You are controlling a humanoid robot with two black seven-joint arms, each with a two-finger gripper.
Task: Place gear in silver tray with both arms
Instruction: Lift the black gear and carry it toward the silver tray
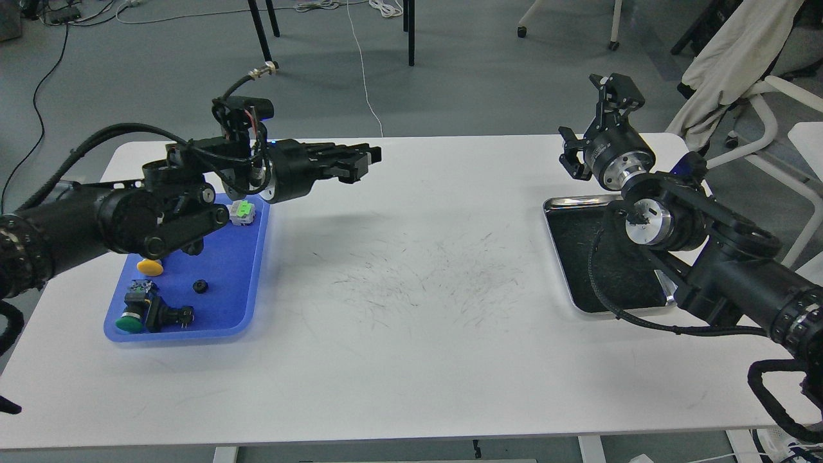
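While the left arm [128, 218] reaches in from the left edge and stretches out level above the white desk [398, 360], its end effector [360, 161] hangs over bare desk just right of the blue tray [247, 270], pointing toward the right side. Its two fingers lie close together, with no gap visible between them; whether anything is pinched there I cannot tell, since everything at the tip is black. The blue tray sits at the left side of the desk, partly covered by the arm, and holds several small parts: a grey piece with a green top [242, 211] near its far right corner, a yellow-capped button [149, 267], a green-capped button [130, 321] with a black body beside it near the front left corner, and a small black ring-shaped piece [200, 286] lying alone on the tray floor. The silver tray [582, 204] rests at the right side of the desk, well apart from the blue one, its dark scratched bottom showing nothing inside where it is visible; the right arm [726, 270] crosses over its right portion and hides that part. The right end effector [598, 122] is raised above the far edge of the silver tray, its fingers spread wide apart and holding nothing.
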